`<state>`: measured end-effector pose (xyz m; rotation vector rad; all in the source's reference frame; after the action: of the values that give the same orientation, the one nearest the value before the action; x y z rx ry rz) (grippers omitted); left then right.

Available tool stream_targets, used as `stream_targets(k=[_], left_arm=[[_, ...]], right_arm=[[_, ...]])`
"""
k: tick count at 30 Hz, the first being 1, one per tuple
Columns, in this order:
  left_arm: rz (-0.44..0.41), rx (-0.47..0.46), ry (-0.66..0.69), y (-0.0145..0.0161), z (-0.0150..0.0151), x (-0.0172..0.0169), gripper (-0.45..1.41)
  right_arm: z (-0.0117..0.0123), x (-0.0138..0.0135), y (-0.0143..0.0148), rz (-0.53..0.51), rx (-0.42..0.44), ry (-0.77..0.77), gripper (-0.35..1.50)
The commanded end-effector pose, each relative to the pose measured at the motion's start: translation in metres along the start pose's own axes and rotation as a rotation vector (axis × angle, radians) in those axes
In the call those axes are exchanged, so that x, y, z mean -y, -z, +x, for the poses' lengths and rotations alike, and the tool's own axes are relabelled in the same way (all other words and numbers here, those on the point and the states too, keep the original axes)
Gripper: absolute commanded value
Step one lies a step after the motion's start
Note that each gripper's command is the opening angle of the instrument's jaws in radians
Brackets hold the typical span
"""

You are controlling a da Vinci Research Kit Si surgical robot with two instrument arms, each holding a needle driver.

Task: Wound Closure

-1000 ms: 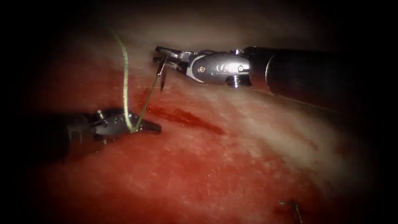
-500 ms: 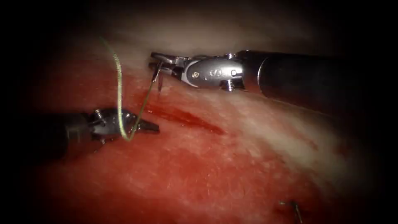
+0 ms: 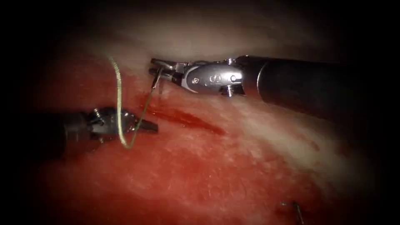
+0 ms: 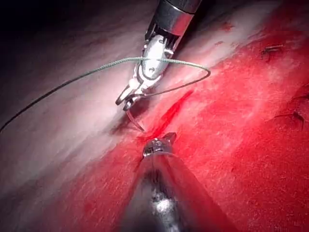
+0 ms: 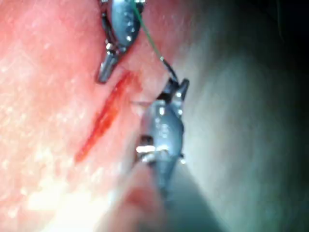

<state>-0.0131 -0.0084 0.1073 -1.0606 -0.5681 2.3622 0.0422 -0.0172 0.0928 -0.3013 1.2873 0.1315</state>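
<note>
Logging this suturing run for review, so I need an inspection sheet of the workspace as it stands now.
Surface: tissue, red fluid along the cut.
Job's things: needle near its thread end in the right tool, tip at the tissue, entry not clear; thread loops past the left tool.
Clutter: cut ends of thread right of the cut.
Grippers: right tool shut on needle; left tool shut, holds nothing.
Cables: nothing seen.
Surroundings: dark.

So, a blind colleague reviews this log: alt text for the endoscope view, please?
The right arm's steel tool grips a thin curved needle near its thread end, above the dark red cut in the tissue. Green thread loops over the left arm's shut, empty tool.
</note>
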Motion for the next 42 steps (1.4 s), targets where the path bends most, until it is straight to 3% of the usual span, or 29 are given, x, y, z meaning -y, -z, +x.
stream_targets(k=[1, 14, 24, 35, 42], left_arm=[[-0.001, 0.001, -0.002, -0.0007, -0.0002, 0.0003, -0.43], [-0.005, 0.007, -0.005, -0.0004, -0.0005, 0.0004, -0.43], [-0.008, 0.013, -0.006, -0.0003, -0.0005, 0.0004, -0.45], [-0.009, 0.013, -0.007, -0.0002, -0.0005, 0.0005, -0.45], [-0.010, 0.015, -0.007, -0.0002, -0.0005, 0.0005, -0.45]], right_arm=[[-0.0009, 0.0007, -0.0010, 0.004, 0.017, -0.040, -0.35], [-0.0015, 0.0024, -0.0011, 0.043, 0.054, -0.103, -0.35], [-0.0025, 0.0053, -0.0006, 0.082, 0.076, -0.112, -0.35], [-0.0027, 0.0055, -0.0003, 0.093, 0.094, -0.163, -0.35], [-0.0033, 0.0069, -0.0004, 0.151, 0.159, -0.222, -0.35]])
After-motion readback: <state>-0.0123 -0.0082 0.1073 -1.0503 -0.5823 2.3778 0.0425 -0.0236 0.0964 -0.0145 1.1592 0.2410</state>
